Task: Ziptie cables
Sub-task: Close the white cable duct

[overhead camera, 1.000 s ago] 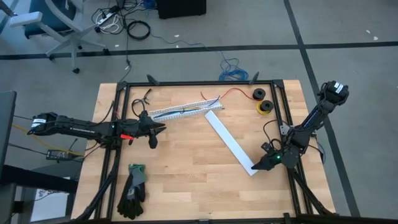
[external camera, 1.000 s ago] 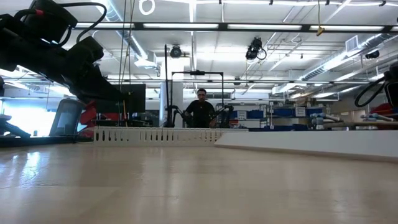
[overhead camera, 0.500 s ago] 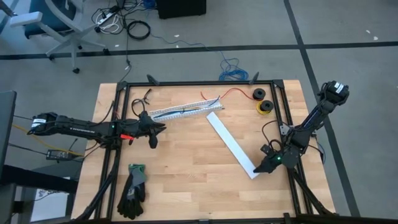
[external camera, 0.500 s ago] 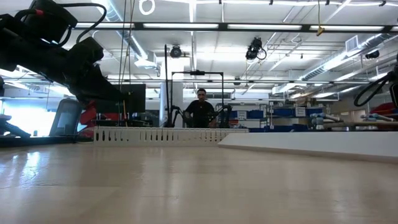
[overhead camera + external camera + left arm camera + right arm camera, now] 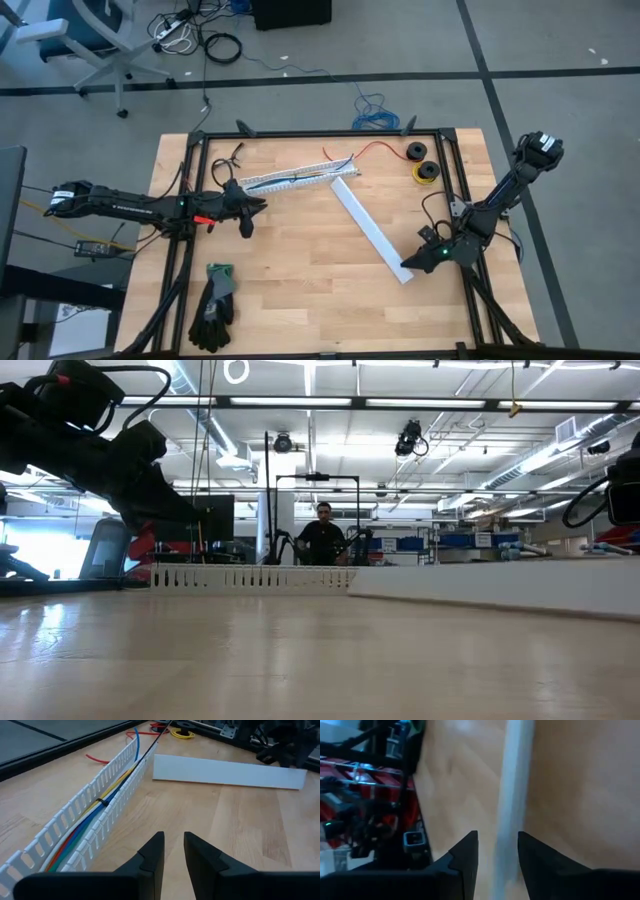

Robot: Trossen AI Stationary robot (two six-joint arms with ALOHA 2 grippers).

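Note:
The cables (image 5: 95, 807), yellow, green, blue and white, lie inside a white slotted channel (image 5: 300, 177) at the table's far middle. A thin black tie (image 5: 102, 801) sits around them. My left gripper (image 5: 174, 852) hovers just near of the channel's left end (image 5: 250, 212), narrowly open and holding nothing. A flat white strip (image 5: 370, 228) lies slantwise on the table. My right gripper (image 5: 408, 265) is at the strip's near end, and its fingers are apart with the strip between them (image 5: 497, 865). My right gripper has one finger on either side of the white strip's near end (image 5: 504, 860), slanting down from the table's right side. At least one finger touches it, but I cannot tell whether the fingers grip it. The strip's near end is raised off the table.
Black-and-green gloves (image 5: 215, 300) lie near left. A black spool (image 5: 415, 152) and a yellow spool (image 5: 427, 172) sit far right, beside a thin red wire (image 5: 375, 148). A dark metal frame (image 5: 320, 133) borders the table. A person (image 5: 323, 535) stands in the room behind.
My right gripper has edged a little onto the white strip's near end, and its wrist has turned slightly. The strip has shifted a little, and the channel has kept its place.

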